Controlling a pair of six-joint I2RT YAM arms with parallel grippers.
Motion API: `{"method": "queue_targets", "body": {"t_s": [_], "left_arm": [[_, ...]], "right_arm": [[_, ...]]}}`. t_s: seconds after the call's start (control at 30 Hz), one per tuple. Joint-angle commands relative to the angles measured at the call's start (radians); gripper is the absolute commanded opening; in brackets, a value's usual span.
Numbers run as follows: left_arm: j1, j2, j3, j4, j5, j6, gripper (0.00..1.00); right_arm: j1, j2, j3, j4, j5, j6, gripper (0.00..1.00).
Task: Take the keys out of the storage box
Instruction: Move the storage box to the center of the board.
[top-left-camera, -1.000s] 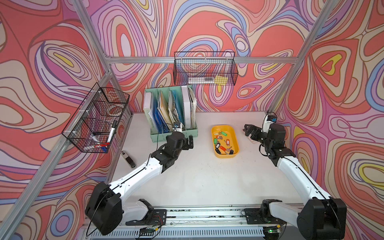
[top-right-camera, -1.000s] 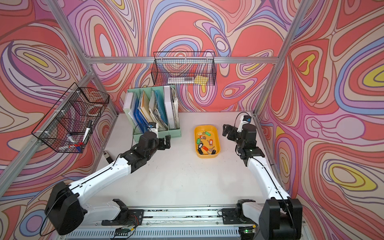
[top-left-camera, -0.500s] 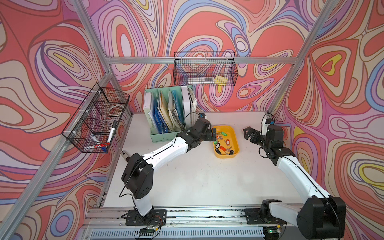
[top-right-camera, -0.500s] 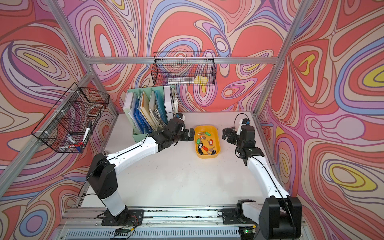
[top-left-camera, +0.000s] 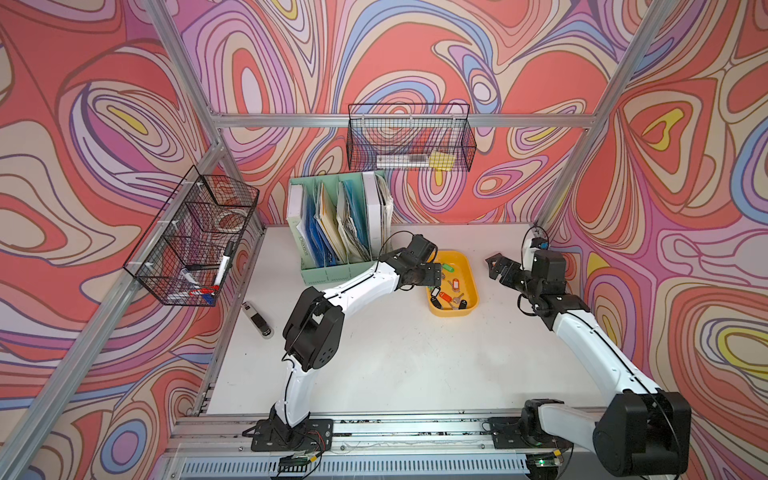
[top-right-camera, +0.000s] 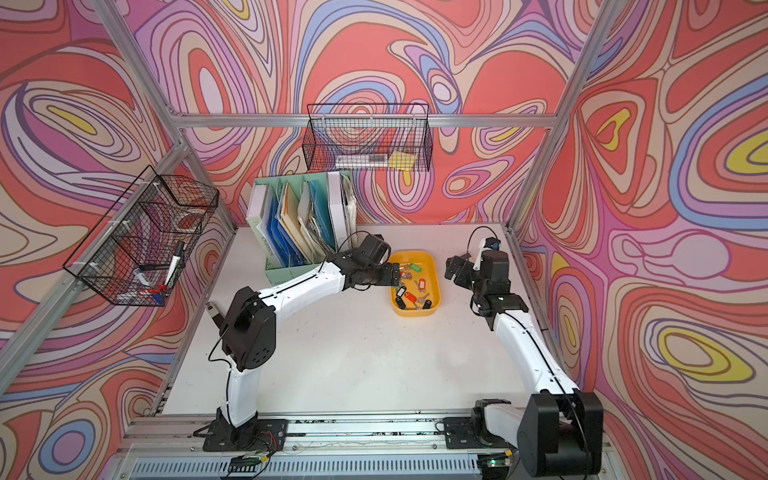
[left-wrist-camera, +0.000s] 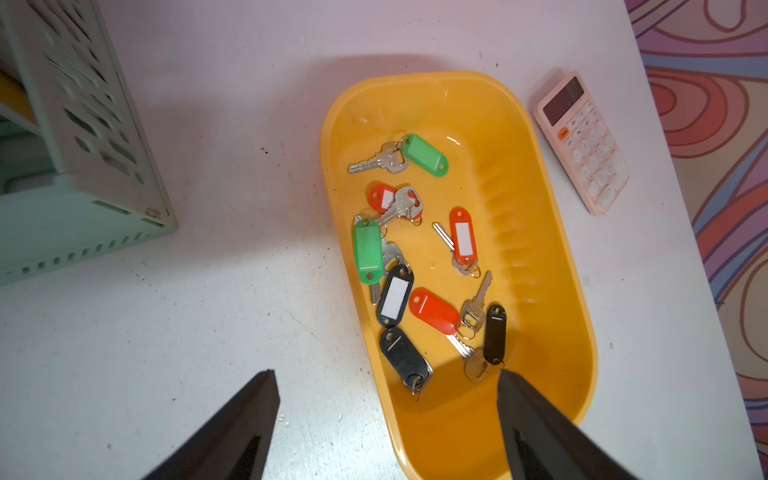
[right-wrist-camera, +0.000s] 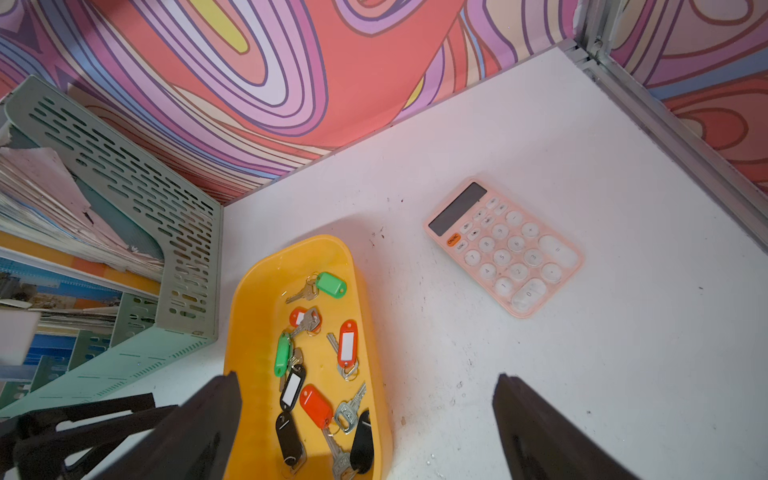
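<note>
My left fingers (left-wrist-camera: 249, 424) gape empty across the rim of the storage box (left-wrist-camera: 540, 249); my right fingers (right-wrist-camera: 540, 432) hang released. The box lies front-to-back on the bench (left-wrist-camera: 208, 311), with the keys (left-wrist-camera: 432, 309) flat inside, pointing every way, tag labels blank.

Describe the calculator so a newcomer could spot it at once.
Start at the white table and find the yellow storage box beside the mint green file organizer. On the box's other long side, flat on the table and apart from it, lies the calculator. It is the only pale pink thing there, with round buttons and a dark display.
</note>
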Motion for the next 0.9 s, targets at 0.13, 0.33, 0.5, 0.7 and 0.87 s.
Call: {"method": "queue_targets", "body": {"t_s": [0.13,0.33,0.5,0.7,0.87], "left_arm": [[0.0,0.117,0.132,-0.094,-0.009,-0.004,0.74],[0.001,0.192,0.212,-0.139,-0.071,0.009,0.64],[0.002,0.232,0.251,-0.149,-0.073,0.021,0.53],[0.005,0.256,0.277,-0.164,-0.076,0.034,0.35],[0.005,0.258,0.279,-0.165,-0.075,0.037,0.23]], "right_arm": [[-0.002,0.034,0.027,-0.032,0.027,-0.009,0.98],[-0.001,0.035,0.025,-0.034,0.033,-0.019,0.98],[-0.001,0.041,0.029,-0.037,0.033,-0.027,0.98],[-0.002,0.052,0.033,-0.039,0.033,-0.028,0.98],[-0.002,0.058,0.037,-0.04,0.031,-0.025,0.98]]}}
